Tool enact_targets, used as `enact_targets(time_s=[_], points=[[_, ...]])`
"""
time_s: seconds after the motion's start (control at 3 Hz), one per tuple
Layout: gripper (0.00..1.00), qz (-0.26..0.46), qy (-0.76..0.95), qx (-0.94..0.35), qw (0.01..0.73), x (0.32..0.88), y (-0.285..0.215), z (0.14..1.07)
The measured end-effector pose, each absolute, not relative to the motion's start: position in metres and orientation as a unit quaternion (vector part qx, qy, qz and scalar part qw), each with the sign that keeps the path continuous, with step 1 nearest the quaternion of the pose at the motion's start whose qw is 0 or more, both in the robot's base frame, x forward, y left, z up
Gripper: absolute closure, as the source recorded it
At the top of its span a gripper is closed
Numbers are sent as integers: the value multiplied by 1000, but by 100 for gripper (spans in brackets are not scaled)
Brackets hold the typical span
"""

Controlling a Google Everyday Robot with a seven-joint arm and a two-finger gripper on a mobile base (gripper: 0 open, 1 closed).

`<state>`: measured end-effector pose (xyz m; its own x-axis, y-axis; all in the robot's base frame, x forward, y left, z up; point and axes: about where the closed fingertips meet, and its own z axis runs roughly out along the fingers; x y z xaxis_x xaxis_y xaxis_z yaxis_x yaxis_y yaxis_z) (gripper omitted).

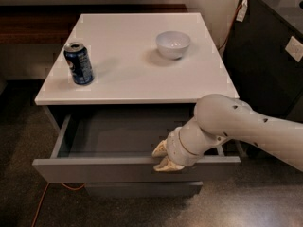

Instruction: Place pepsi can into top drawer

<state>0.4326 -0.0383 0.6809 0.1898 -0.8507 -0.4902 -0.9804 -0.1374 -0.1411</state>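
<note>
- Cabinet (137, 79) with a white top fills the middle of the view. It carries the two loose things, and its grey drawers face the camera.
- Arm (246, 126), white and thick, reaches in from the right edge and bends down towards the front of the cabinet.
- The top drawer (94, 169) stands pulled well out. Its grey interior is in full view and nothing lies in it. I judge the opening step to be done or all but done, because there is plenty of room to lower a can inside.
- A narrower lower drawer (142, 189) shows just beneath it and is partly open.
- The white bowl (173, 44) sits towards the back right of the top, well apart from the can, and plays no part in the job.
- The pepsi can (79, 63) stands upright near the left edge of the cabinet top, untouched and far from the arm. Fetching it is the main work left: it must be grasped, carried over the open drawer and set down inside.
- The gripper (162, 157) is at the top rim of the drawer's front panel, right of centre. One tan fingertip (159, 149) lies on the inner side of the rim and the other on the outer face, so the jaws look clamped on the panel. It must let go before it can go for the can.
</note>
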Motion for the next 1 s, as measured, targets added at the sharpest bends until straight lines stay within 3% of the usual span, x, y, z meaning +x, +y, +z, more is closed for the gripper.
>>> enact_targets(time_s=[1.0], points=[[100,185,623,-729,215,397,-33,682]])
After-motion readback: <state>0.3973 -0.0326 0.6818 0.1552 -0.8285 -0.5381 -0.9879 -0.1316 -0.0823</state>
